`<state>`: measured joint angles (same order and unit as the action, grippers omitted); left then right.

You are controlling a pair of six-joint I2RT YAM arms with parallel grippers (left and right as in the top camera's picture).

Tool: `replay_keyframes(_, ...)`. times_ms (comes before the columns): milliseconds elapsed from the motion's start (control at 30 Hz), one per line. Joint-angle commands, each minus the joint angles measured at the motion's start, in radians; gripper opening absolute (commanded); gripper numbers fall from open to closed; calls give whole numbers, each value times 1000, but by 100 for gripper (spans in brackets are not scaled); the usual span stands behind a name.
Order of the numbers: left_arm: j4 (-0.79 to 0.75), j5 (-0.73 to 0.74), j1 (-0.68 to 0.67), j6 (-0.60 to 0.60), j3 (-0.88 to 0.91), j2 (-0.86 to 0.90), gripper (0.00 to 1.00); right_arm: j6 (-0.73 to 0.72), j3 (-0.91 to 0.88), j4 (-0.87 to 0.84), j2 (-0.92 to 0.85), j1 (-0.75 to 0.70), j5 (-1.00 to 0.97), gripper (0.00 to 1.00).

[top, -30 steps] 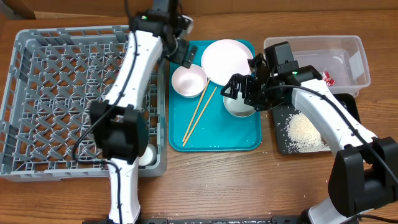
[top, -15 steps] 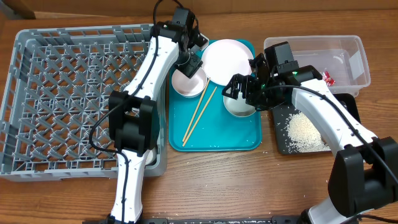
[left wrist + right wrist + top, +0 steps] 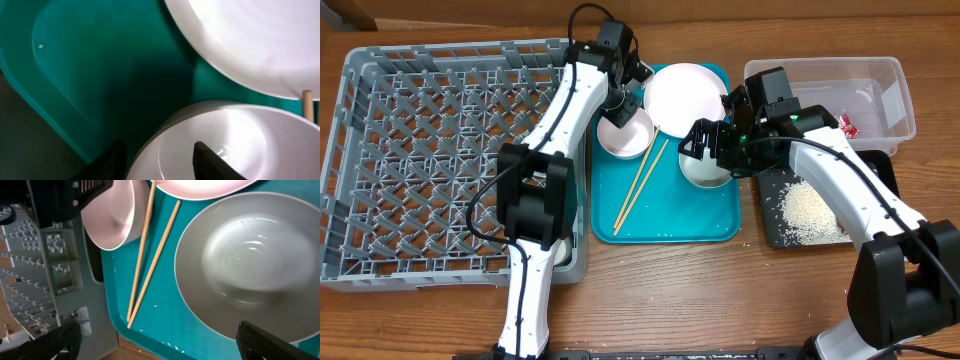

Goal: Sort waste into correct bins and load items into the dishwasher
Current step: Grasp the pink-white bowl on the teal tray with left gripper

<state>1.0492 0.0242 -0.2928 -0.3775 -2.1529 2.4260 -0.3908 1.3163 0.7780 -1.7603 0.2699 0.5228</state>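
My left gripper (image 3: 626,103) (image 3: 157,161) straddles the far rim of a small white bowl (image 3: 623,133) (image 3: 240,140) on the teal tray (image 3: 665,225). One finger is outside the wall and one inside, and a gap still shows at the inner finger. The pale plate (image 3: 685,94) (image 3: 250,40) lies just beyond. Two wooden chopsticks (image 3: 642,183) (image 3: 150,265) lie beside the bowl. My right gripper (image 3: 706,150) (image 3: 165,345) hangs wide open over the grey-white bowl (image 3: 705,168) (image 3: 250,265), holding nothing.
The grey dish rack (image 3: 440,160) fills the left side, right against the tray. At the right stand a clear tub (image 3: 830,95) holding a red wrapper (image 3: 847,124) and a black tray (image 3: 880,170) holding rice (image 3: 810,212). A few grains lie on the teal tray.
My left arm came down onto the small bowl, and its jaws narrowed around the rim. The right arm stayed still.
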Motion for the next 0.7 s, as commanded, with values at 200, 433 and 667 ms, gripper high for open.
replay_keyframes(200, -14, -10, 8, -11, 24, 7, 5, 6, 5, -5, -3, 4, -7, 100)
replay_keyframes(433, 2, -64, 18, -11, 18, 1, 4, 6, 5, 3, -3, 4, -7, 100)
replay_keyframes(667, 163, -235, 20, 18, -142, -79, 4, 6, 5, -12, -3, 4, -7, 100)
